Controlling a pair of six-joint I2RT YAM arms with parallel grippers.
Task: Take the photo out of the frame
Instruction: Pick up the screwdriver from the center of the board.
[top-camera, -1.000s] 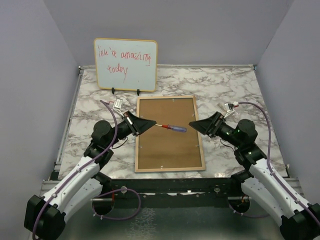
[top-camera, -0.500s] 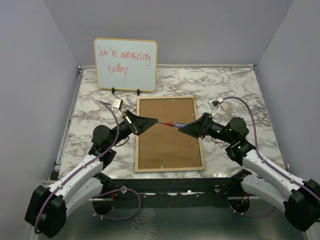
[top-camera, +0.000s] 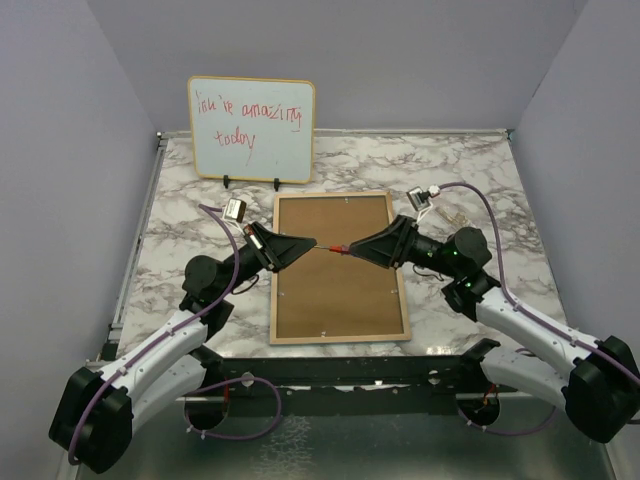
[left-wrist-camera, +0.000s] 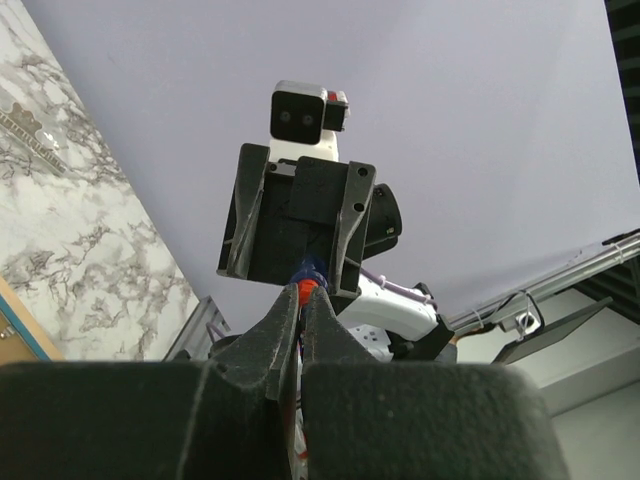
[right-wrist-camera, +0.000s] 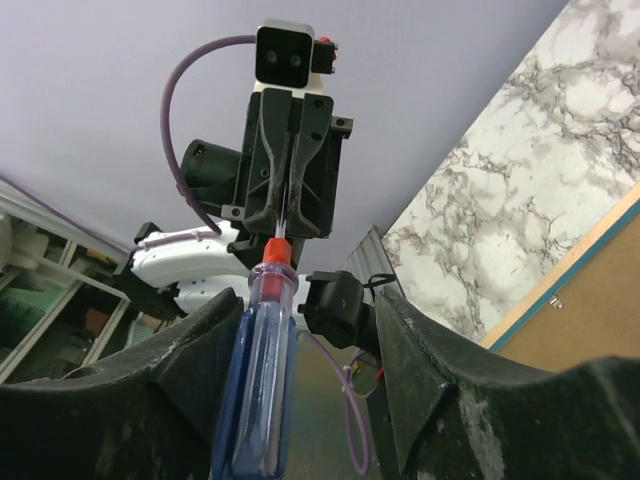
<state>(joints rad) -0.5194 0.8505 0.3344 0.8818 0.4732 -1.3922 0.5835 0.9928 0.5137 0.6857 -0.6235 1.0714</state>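
The frame (top-camera: 340, 338) lies face down mid-table, brown board up; its corner shows in the right wrist view (right-wrist-camera: 600, 320). The photo is hidden beneath the board. Above the frame's upper half, a screwdriver (top-camera: 335, 247) with a clear blue handle (right-wrist-camera: 262, 370) hangs level between both grippers. My left gripper (top-camera: 312, 243) is shut on its metal shaft, and the red collar shows just past the tips (left-wrist-camera: 300, 295). My right gripper (top-camera: 352, 250) surrounds the handle, which rests against one finger while the other stands apart; it (right-wrist-camera: 305, 300) is open.
A small whiteboard (top-camera: 252, 128) with red handwriting stands at the back left of the marble table (top-camera: 470, 170). Grey walls close in both sides and the back. The table's metal edge rail (top-camera: 340, 365) runs along the near side.
My right gripper has travelled left over the frame onto the screwdriver's handle, and its jaws have narrowed. The left gripper has held the shaft nearly still.
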